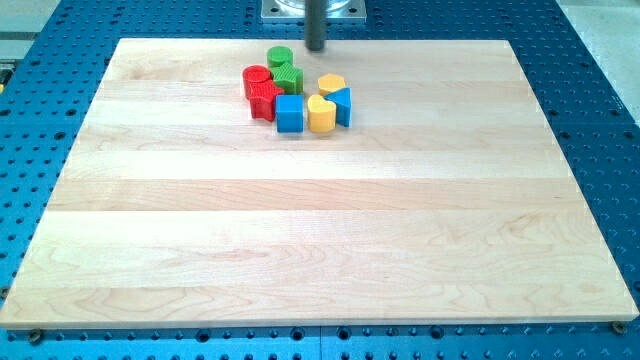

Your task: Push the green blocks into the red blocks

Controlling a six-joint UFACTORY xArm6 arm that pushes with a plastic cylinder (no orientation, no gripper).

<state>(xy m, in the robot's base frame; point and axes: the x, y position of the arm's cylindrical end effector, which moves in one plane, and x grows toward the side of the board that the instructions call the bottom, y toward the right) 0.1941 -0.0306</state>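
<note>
Two green blocks sit near the view's top: a green cylinder (pixel 279 57) and a ridged green block (pixel 288 78) just below it. Two red blocks lie at their left: a red cylinder (pixel 256 79) and a ridged red block (pixel 266 100). The lower green block touches the red ones. My tip (pixel 316 47) stands at the board's top edge, a little right of the green cylinder and apart from it.
A blue cube (pixel 289 113), a yellow block (pixel 321 114), a yellow hexagon (pixel 331 84) and a blue block (pixel 343 105) cluster right of the red ones. The wooden board (pixel 320 240) lies on a blue perforated table (pixel 600 120).
</note>
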